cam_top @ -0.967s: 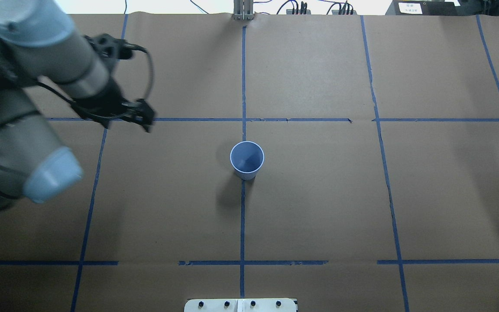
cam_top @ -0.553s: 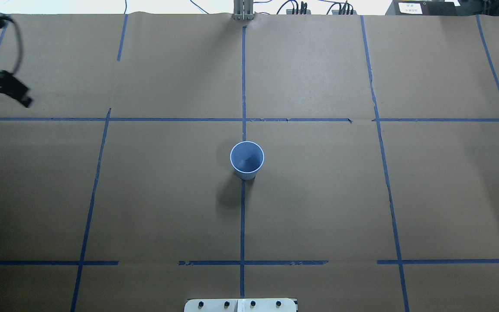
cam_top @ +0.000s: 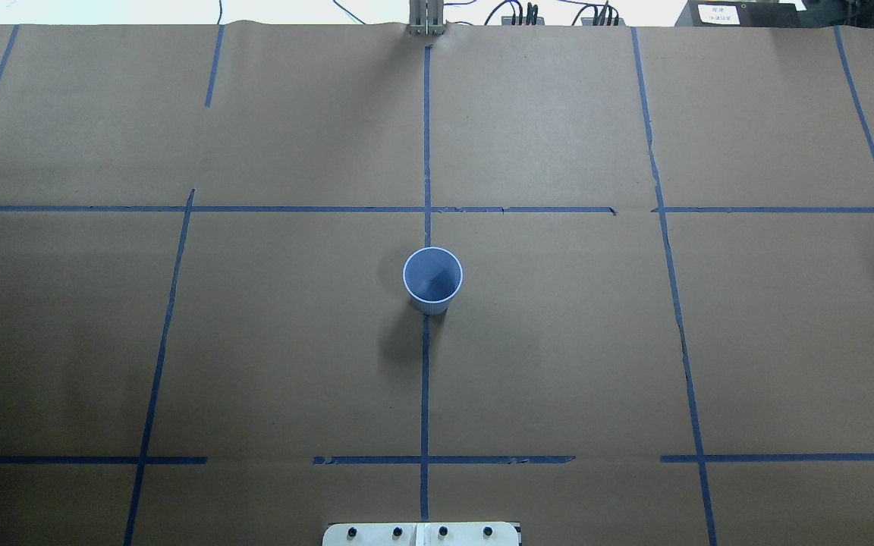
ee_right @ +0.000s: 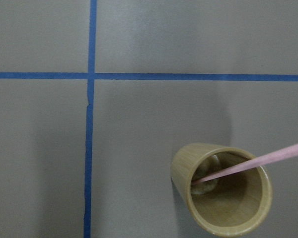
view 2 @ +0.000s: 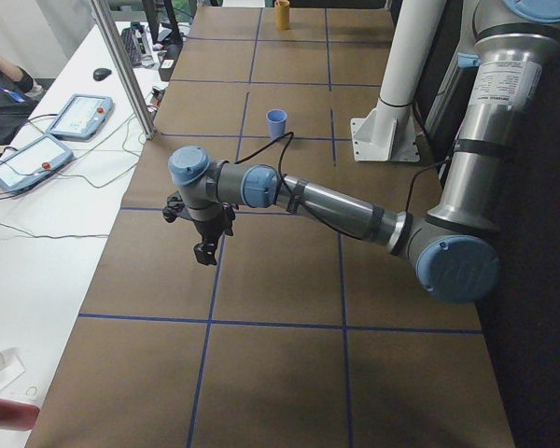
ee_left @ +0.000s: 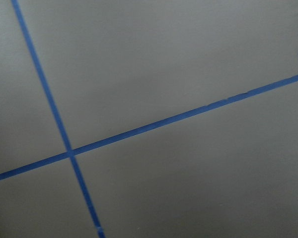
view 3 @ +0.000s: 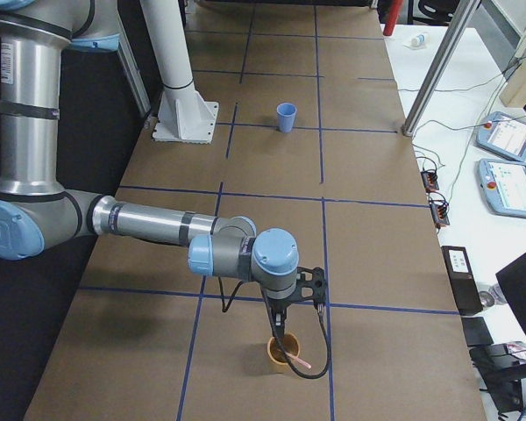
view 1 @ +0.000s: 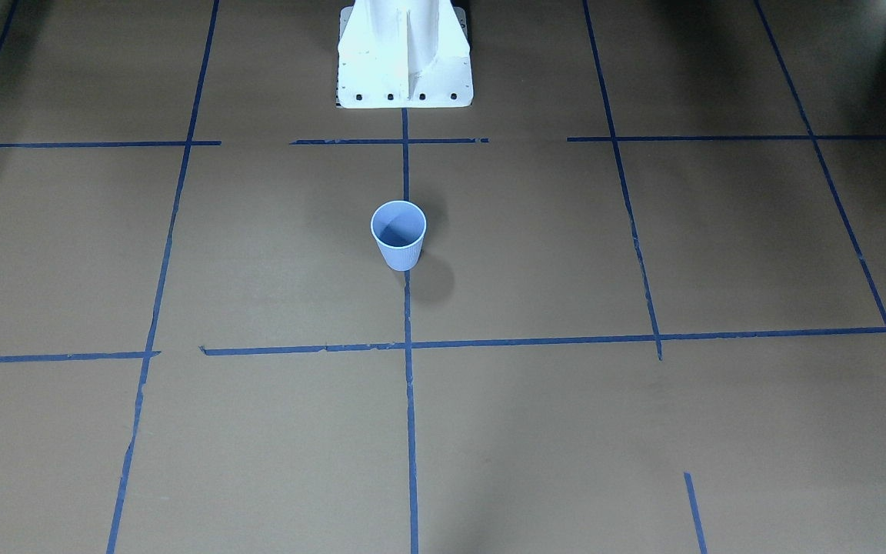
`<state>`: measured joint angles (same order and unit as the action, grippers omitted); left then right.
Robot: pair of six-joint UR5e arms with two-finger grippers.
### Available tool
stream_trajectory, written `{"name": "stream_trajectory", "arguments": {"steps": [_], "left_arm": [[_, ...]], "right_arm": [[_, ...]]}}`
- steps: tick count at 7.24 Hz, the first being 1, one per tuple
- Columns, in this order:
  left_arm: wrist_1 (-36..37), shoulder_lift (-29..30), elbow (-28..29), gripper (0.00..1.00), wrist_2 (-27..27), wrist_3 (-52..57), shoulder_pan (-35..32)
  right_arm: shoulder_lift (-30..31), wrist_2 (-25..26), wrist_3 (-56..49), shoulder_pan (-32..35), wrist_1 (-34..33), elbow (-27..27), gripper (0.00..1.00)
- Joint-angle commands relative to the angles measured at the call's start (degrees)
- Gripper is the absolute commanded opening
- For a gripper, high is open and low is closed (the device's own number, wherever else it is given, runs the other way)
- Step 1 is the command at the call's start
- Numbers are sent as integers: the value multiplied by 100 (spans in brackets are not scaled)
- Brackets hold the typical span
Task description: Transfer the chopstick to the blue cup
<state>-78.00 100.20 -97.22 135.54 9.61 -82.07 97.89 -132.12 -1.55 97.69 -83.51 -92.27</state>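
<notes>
One pink chopstick point(ee_right: 248, 162) leans in the tan cup point(ee_right: 180, 173), well apart from the blue cup point(cam_top: 431, 305). It looks light, stiff and slick, so pinch its free upper end. The right gripper point(view 3: 280, 338) hangs above it; apart or together, I cannot tell.

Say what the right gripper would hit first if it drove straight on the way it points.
The right gripper points down over the tan cup. It would probably meet the pink chopstick leaning out of that cup first, or else the cup's rim; depth is unclear.

Brown paper-covered table point(cam_top: 558, 341) gridded with blue tape point(cam_top: 425, 379).
</notes>
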Motion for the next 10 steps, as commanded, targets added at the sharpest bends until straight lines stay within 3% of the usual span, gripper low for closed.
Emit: {"name": "stream_trajectory", "arguments": {"steps": [1,2,3,9,10], "left_arm": [[4,-88,-25,100,34,41,-37],[12,-115,-121,100,34,41,-46],[4,-167,-122,100,78,41,-37],[12,-194,-192,100,166,32,-37],[12,-194,-192,100,184,32,-37]], "right_arm": [[229,28,1771,233,1710,347,100],[178,167,2590,233,3211,1125,100],[38,595,2685,225,4036,1724,100],[-323,766,2686,-118,4141,1897,96],[-323,766,2678,-136,4132,1923,73]]}}
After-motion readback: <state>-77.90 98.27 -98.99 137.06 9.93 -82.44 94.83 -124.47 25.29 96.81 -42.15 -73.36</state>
